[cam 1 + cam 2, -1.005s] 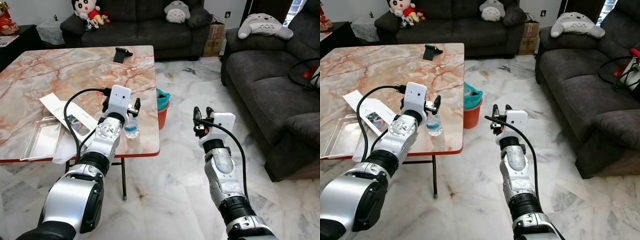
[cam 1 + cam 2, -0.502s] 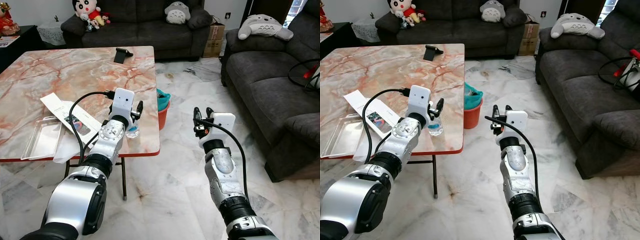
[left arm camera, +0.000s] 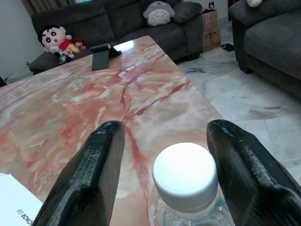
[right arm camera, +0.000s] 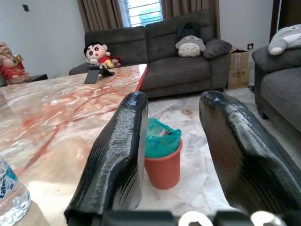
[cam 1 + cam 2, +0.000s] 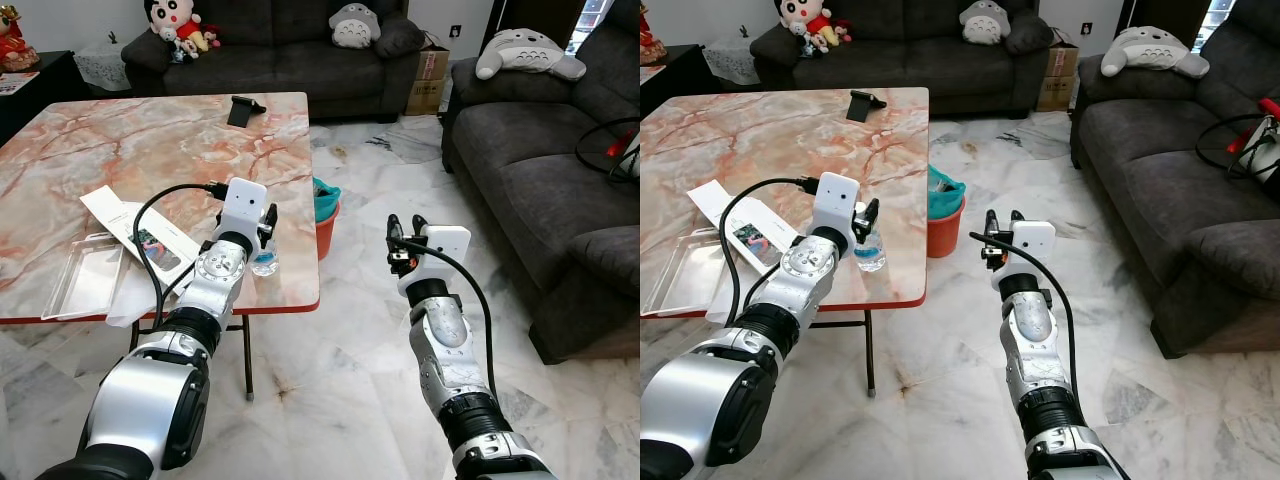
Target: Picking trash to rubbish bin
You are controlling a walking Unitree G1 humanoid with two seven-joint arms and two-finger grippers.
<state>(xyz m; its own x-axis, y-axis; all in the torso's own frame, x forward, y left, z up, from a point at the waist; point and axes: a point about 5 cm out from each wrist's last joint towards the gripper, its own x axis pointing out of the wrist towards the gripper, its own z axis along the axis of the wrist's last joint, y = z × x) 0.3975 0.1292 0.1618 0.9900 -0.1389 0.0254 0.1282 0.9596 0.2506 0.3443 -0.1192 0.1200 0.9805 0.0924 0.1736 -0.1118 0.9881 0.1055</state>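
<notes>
A small clear water bottle (image 5: 264, 262) with a white cap (image 3: 185, 172) stands upright near the right front edge of the marble table (image 5: 150, 150). My left gripper (image 3: 165, 126) is open and straddles the bottle's top, one black finger (image 3: 89, 179) on each side with a gap to the cap. My right gripper (image 5: 405, 222) hangs open over the floor, right of the table, with nothing in it. It faces the orange rubbish bin (image 4: 162, 157), lined with a teal bag, which stands on the floor by the table's right edge (image 5: 326, 215).
A clear plastic tray (image 5: 85, 280) and paper leaflets (image 5: 140, 230) lie on the table left of the bottle. A black phone stand (image 5: 242, 108) sits at the far edge. Dark sofas (image 5: 540, 170) with plush toys line the back and right. The marble floor (image 5: 340, 350) lies between.
My left gripper has shifted slightly around the bottle top, its fingers a little closer to it. The right arm, bottle and bin have not moved.
</notes>
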